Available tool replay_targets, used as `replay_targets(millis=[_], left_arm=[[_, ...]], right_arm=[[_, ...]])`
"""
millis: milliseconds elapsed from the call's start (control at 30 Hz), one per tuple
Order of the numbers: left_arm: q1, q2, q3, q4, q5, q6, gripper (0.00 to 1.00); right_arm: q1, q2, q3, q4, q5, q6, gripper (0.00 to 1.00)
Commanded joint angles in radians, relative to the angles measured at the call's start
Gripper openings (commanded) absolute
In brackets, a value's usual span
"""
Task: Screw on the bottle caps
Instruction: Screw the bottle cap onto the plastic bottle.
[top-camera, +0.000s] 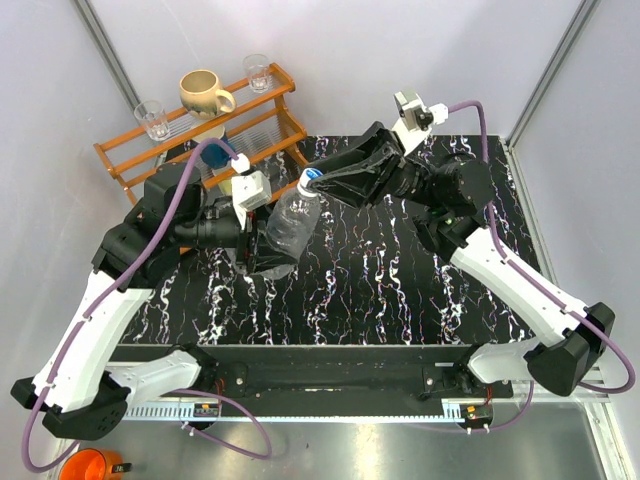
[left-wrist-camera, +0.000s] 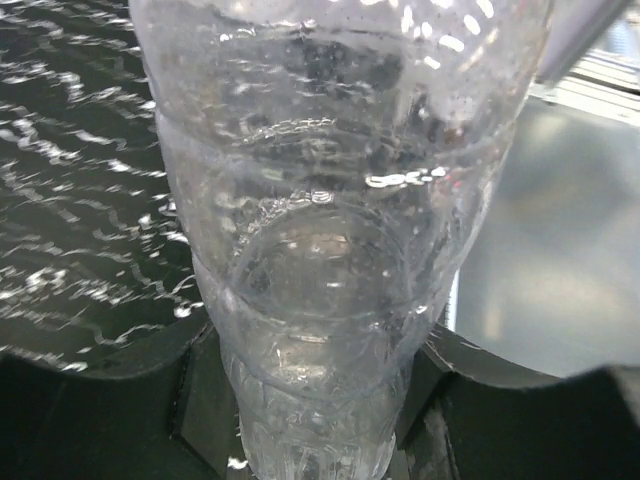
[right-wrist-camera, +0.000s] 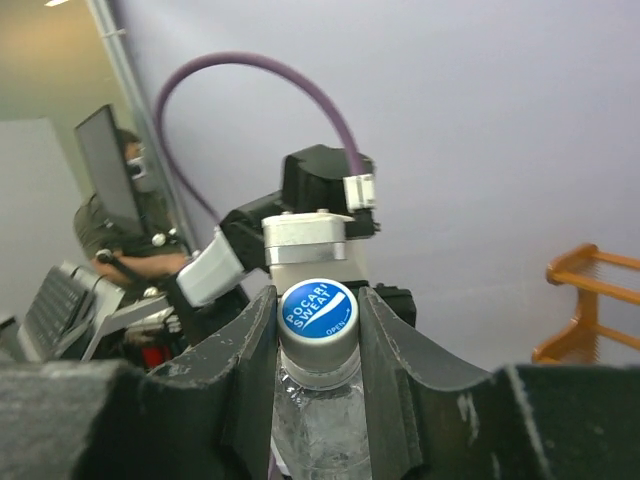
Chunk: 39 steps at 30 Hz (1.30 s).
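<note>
One clear ribbed bottle (top-camera: 290, 222) hangs tilted above the black marbled table (top-camera: 380, 290), with its neck pointing up and to the right. My left gripper (top-camera: 268, 250) is shut on its lower body. In the left wrist view the bottle (left-wrist-camera: 330, 230) fills the frame between the black fingers (left-wrist-camera: 200, 400). A bottle cap (right-wrist-camera: 317, 312), white-sided with a blue printed top, sits on the neck. My right gripper (right-wrist-camera: 317, 300) is shut on that cap, one finger pressed on each side. From above, the cap (top-camera: 312, 178) shows at the right gripper's (top-camera: 320, 182) tips.
An orange wooden rack (top-camera: 200, 135) stands at the back left with a cream mug (top-camera: 205, 93) and two drinking glasses (top-camera: 152, 118). A small blue round thing (top-camera: 217, 152) lies on its lower shelf. An orange cup (top-camera: 88, 465) sits below the table's near left corner.
</note>
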<state>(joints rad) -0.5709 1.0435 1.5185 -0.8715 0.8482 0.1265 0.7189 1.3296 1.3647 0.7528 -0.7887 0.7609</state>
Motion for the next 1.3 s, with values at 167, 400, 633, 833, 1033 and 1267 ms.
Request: replay_targets(millis=[167, 400, 633, 833, 1033, 1267], left_arm=[[0.006, 0.006, 0.013, 0.150, -0.535, 0.059, 0.00], [0.006, -0.013, -0.055, 0.164, -0.725, 0.113, 0.01], [0.003, -0.040, -0.135, 0.170, -0.764, 0.144, 0.00], [0.005, -0.056, -0.165, 0.158, -0.625, 0.113, 0.00], [0.019, -0.060, -0.166, 0.158, -0.531, 0.062, 0.00], [0.040, -0.037, -0.120, 0.151, -0.229, 0.007, 0.00]], right_arm=[[0.131, -0.003, 0.011, -0.505, 0.286, -0.169, 0.08], [0.197, 0.049, 0.085, -0.730, 0.491, -0.149, 0.08], [0.214, 0.063, 0.161, -0.852, 0.621, -0.170, 0.36], [0.215, 0.008, 0.215, -0.869, 0.603, -0.302, 0.85], [0.215, -0.085, 0.270, -0.958, 0.641, -0.414, 1.00], [0.208, -0.202, 0.217, -1.008, 0.530, -0.610, 1.00]])
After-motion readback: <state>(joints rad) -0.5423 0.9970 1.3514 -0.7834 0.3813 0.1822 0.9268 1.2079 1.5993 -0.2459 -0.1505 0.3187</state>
